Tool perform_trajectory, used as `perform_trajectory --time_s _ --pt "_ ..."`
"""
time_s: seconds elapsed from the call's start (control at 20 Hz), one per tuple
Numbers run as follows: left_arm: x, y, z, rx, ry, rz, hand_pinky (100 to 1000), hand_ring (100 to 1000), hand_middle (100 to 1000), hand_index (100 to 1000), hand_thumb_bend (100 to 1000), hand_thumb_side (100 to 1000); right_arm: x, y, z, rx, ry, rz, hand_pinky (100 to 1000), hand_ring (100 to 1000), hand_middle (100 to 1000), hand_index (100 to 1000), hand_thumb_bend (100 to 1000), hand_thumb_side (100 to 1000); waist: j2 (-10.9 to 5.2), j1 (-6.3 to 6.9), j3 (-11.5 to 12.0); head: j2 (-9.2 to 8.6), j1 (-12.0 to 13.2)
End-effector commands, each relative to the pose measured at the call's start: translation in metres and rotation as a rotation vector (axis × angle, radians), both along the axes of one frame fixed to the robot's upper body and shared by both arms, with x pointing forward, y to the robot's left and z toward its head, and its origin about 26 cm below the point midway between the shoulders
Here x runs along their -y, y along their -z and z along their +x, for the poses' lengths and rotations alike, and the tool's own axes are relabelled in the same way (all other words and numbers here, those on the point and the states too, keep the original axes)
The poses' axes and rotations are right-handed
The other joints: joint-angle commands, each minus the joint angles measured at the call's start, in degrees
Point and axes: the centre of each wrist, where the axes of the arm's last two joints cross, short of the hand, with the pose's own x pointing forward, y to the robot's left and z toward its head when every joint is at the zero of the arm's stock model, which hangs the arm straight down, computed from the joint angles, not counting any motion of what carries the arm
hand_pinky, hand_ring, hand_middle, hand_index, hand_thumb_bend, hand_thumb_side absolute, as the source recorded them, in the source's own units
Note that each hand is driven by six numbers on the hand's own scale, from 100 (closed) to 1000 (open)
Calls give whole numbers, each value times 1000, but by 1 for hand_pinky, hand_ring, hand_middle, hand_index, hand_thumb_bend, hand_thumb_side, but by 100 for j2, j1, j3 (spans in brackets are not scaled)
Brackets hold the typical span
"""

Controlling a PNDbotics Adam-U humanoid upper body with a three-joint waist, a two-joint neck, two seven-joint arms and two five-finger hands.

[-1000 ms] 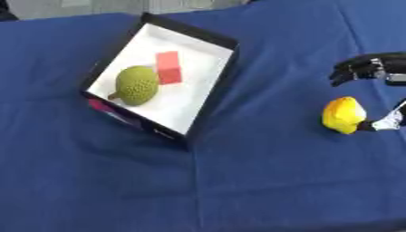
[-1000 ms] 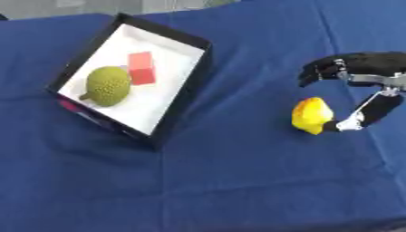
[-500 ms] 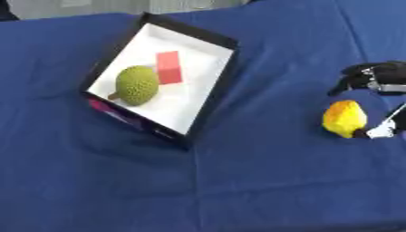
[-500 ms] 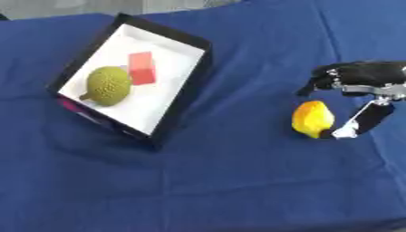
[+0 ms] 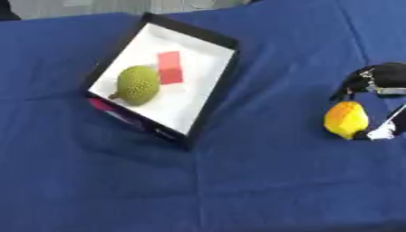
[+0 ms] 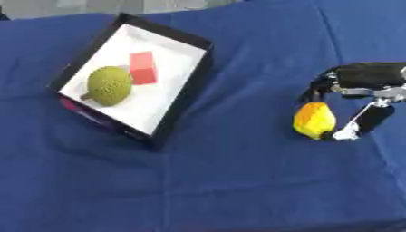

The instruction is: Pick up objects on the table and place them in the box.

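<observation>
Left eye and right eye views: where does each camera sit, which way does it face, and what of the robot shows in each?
Left eye view: in the robot's head, looking down at the blue table; only the right hand shows, at the right edge.
Right eye view: in the head beside it, same downward look; the right hand shows more fully, fingers curved around the yellow object.
Shared: the box holding a green fruit and a red block. The left hand shows in neither.
</observation>
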Motion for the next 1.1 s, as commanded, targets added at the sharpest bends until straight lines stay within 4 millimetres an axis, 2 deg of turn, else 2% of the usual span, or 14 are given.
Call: perform_trajectory --time_s 0.05,0.3,0.6,0.85,1.1 --pt "-1 -8 -1 22 8 18 621 695 694 734 100 631 4 -10 2 -42 -80 -128 776 597 612 819 454 532 -76 11 13 -8 -15" --pt "-1 -7 -1 22 8 17 618 690 682 728 100 630 3 -5 4 -63 -74 -124 790 587 576 785 456 520 -68 16 15 -8 -18" --pt "-1 -6 -2 20 7 15 616 687 675 723 100 630 5 -1 4 -90 -43 -75 828 492 497 702 449 483 -71 21 15 -8 -14" --pt "-2 -6 -2 17 6 19 615 687 674 723 100 630 7 -13 -2 -86 -23 7 836 468 474 673 365 469 -73 6 1 -8 21" --pt "-2 -6 -2 16 4 27 615 686 673 722 100 629 9 -32 -9 -76 -11 64 830 455 457 652 168 450 -82 -10 -6 -8 46"
